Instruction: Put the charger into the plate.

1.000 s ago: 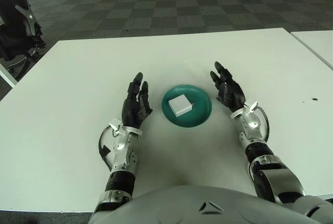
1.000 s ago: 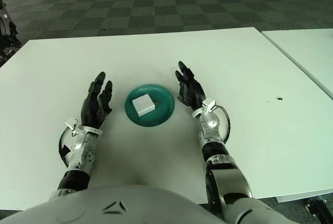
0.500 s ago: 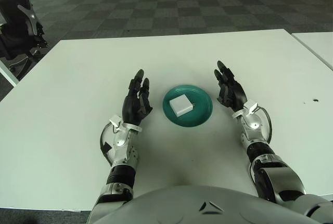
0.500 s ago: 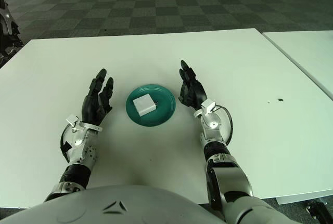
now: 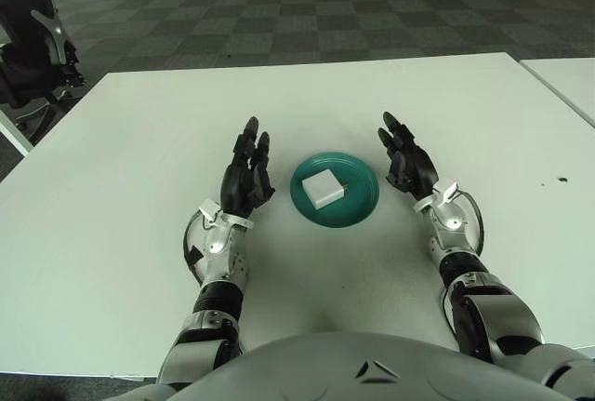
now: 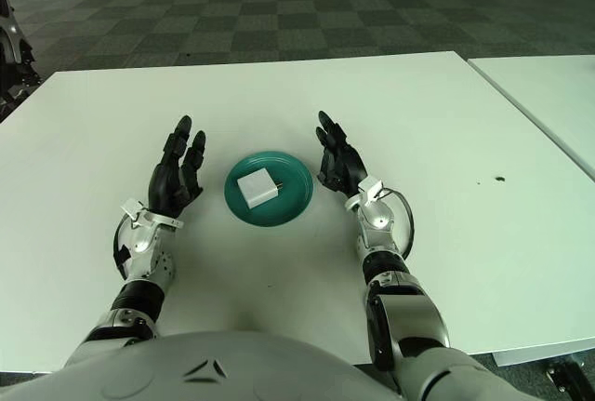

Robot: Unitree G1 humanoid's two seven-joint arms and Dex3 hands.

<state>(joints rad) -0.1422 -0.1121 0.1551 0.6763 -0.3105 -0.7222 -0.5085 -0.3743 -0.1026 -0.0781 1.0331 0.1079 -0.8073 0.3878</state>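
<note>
A white square charger [image 5: 323, 188] lies inside the round green plate [image 5: 358, 200] in the middle of the white table; it also shows in the right eye view [image 6: 255, 187]. My left hand [image 5: 247, 171] is raised just left of the plate, fingers spread and empty. My right hand [image 5: 405, 158] is raised just right of the plate, fingers spread and empty. Neither hand touches the plate or the charger.
The white table [image 5: 139, 140] runs wide on both sides, with its far edge at the back. A second white table [image 5: 567, 80] stands to the right across a narrow gap. A small dark speck [image 5: 561, 179] lies at the right. A black chair [image 5: 33, 43] stands beyond the left edge.
My left hand has moved slightly forward and right, closer to the plate. My right hand has shifted only a little. The charger and plate have not moved.
</note>
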